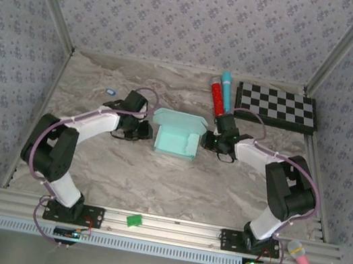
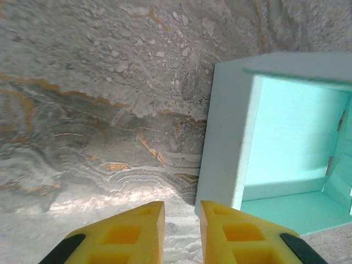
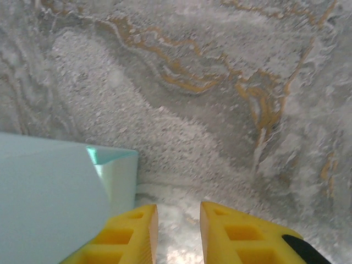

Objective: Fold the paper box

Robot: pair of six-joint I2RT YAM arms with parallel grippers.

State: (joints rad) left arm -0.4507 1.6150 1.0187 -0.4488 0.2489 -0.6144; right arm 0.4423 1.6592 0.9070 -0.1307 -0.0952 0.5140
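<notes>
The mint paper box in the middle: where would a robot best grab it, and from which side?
Probably the upright left wall of the paper box, pinched from above on its left side, one finger inside, one outside. The box is open and that narrow wall has a free top edge. The left hand sits beside it.

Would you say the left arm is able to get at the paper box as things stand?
Probably yes: the left tool sits right beside the paper box, whose side wall is just ahead, with nothing on the table between them.
</notes>
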